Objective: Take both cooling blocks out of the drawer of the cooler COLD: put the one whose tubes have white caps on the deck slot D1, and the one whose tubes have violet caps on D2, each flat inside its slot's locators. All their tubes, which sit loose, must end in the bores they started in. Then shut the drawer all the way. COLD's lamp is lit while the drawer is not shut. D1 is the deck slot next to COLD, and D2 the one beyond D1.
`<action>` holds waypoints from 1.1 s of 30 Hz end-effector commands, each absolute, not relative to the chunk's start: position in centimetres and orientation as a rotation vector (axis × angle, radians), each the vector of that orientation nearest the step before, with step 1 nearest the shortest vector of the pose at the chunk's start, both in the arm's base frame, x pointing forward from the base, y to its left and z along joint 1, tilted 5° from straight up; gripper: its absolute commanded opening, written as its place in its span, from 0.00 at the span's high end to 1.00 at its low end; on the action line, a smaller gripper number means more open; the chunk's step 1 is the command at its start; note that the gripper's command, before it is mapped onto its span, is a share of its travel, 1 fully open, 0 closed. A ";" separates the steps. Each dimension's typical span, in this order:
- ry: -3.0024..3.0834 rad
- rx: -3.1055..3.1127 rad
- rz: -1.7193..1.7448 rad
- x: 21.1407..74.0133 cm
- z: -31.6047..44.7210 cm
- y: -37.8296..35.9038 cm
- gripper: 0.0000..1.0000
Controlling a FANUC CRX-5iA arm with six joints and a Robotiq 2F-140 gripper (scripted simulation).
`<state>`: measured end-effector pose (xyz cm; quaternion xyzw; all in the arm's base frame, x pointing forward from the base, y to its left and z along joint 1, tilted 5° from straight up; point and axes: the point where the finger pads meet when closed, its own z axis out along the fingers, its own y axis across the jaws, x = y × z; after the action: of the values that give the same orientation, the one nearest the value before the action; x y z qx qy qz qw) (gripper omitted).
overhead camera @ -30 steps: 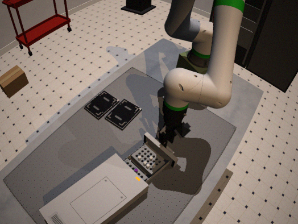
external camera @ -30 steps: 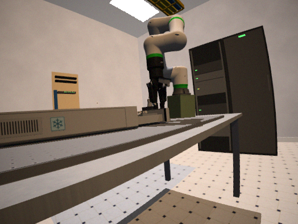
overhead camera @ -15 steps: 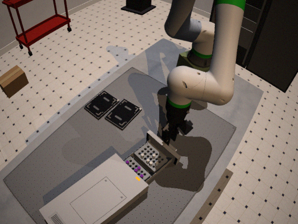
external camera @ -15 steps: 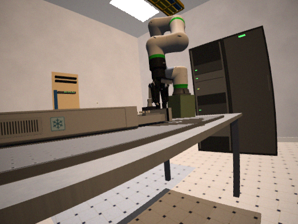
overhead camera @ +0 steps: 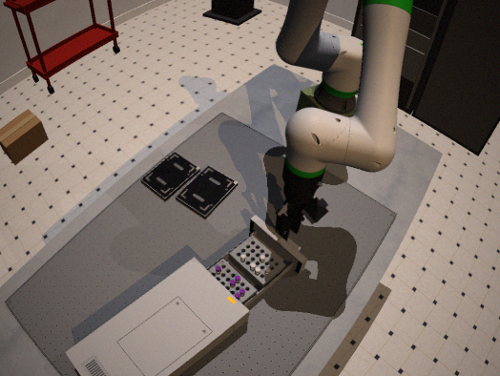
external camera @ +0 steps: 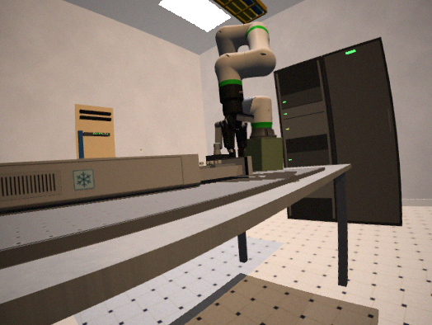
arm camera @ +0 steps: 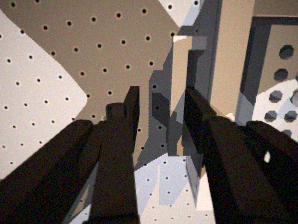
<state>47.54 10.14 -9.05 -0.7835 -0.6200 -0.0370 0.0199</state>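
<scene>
Counter [overhead camera: 420,162] [external camera: 206,219] corners frame the drawer [overhead camera: 273,237] [external camera: 248,165] [arm camera: 230,55], apparently being drawn open; the gripper [overhead camera: 285,233] [external camera: 236,154] [arm camera: 161,100], partly open, straddles its handle [overhead camera: 295,245] [arm camera: 180,75] unclamped. Next, back off, then lift the white-capped block [overhead camera: 247,263] [arm camera: 280,37].

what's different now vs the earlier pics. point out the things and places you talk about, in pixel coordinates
The drawer [overhead camera: 262,228] [external camera: 248,165] [arm camera: 230,60] has slid farther out of the cooler [overhead camera: 157,329] [external camera: 136,173], exposing more of the violet-capped block [overhead camera: 225,281]. The gripper [overhead camera: 287,233] [external camera: 236,154] [arm camera: 161,100] moved outward with it. No block was lifted out; the orange lamp [overhead camera: 231,300] stayed lit.
</scene>
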 end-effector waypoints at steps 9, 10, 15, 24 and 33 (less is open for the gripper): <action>-1.924 -2.431 -0.117 46.1 -9.0 10.5 0.66; -1.924 -2.431 -0.117 46.1 -9.0 10.5 0.66; -1.924 -2.431 -0.117 45.6 -9.0 10.6 0.66; -1.924 -2.431 -0.117 45.1 -9.0 10.8 0.66; -1.924 -2.431 -0.117 44.9 -9.0 10.8 0.66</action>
<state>44.86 10.78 -9.09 -0.7835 -0.6200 -0.0370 0.0198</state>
